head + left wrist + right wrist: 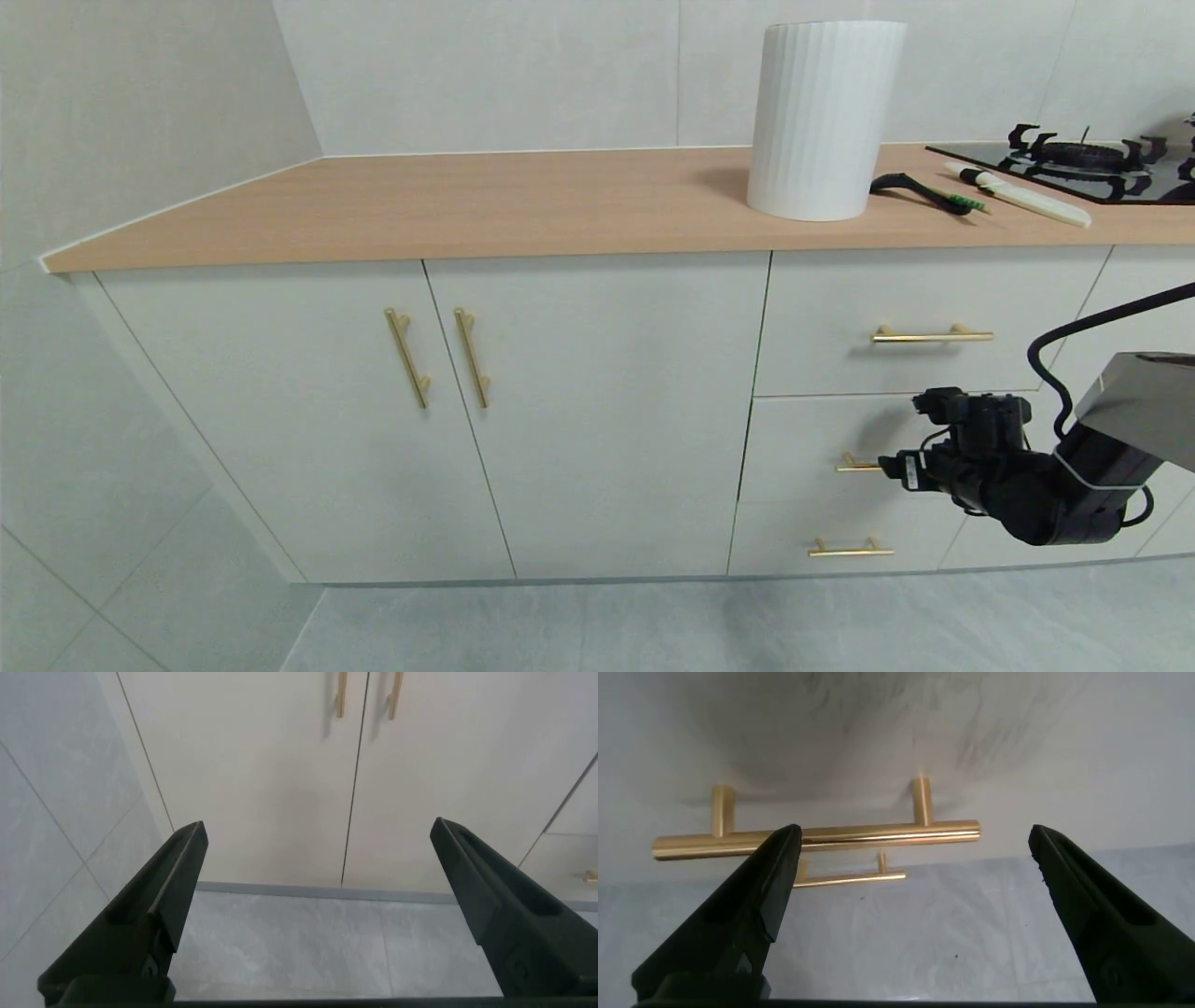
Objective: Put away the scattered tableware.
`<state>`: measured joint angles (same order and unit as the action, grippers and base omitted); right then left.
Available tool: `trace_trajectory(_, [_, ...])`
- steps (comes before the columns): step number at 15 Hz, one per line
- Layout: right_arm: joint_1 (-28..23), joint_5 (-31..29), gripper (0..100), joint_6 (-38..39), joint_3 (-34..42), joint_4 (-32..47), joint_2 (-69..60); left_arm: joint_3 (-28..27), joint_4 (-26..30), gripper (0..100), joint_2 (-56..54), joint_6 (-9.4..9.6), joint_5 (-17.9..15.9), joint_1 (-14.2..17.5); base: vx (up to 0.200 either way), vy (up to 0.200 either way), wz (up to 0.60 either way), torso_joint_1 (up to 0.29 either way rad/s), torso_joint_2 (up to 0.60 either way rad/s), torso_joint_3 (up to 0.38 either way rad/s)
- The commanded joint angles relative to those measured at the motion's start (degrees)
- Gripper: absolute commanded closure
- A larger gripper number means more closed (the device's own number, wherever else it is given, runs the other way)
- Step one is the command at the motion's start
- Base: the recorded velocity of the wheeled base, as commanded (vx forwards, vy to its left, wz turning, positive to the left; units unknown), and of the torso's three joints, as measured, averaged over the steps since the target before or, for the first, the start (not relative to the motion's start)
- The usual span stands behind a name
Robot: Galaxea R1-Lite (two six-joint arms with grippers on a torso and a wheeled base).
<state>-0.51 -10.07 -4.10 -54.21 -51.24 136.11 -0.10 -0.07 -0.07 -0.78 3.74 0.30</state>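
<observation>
We see tableware at upper right of head view, on wooden worktop (467, 201): black-handled tool (920, 189), thin green piece (971, 203) at its tip, long white knife (1027, 199) just beside them. All lie flat, between tall white ribbed tub (822, 121) and black stove (1083, 163). Right gripper (912, 838) sits low before drawers, fingers spread wide, holding nothing; gold drawer handle (817, 842) shows between them. Left gripper (318, 831) spread wide too, holding nothing, facing pale cupboard doors (280, 775) and grey floor (308, 943).
</observation>
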Motion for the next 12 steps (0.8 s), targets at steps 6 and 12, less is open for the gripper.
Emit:
trace_trajectory(6, [0.9, -2.1, 0, 0.0, -2.3, -3.7, 4.4, 0.0, 0.0, 0, 0.1, -0.01, 0.0, 0.0, 0.0, 0.0, 0.0, 0.0, 0.0, 0.0])
trace_trajectory(12, [0.8, -2.1, 0, -1.0, -1.7, -3.3, 4.5, 0.0, 0.0, 0, 0.1, -0.01, 0.0, 0.0, 0.0, 0.0, 0.0, 0.0, 0.0, 0.0])
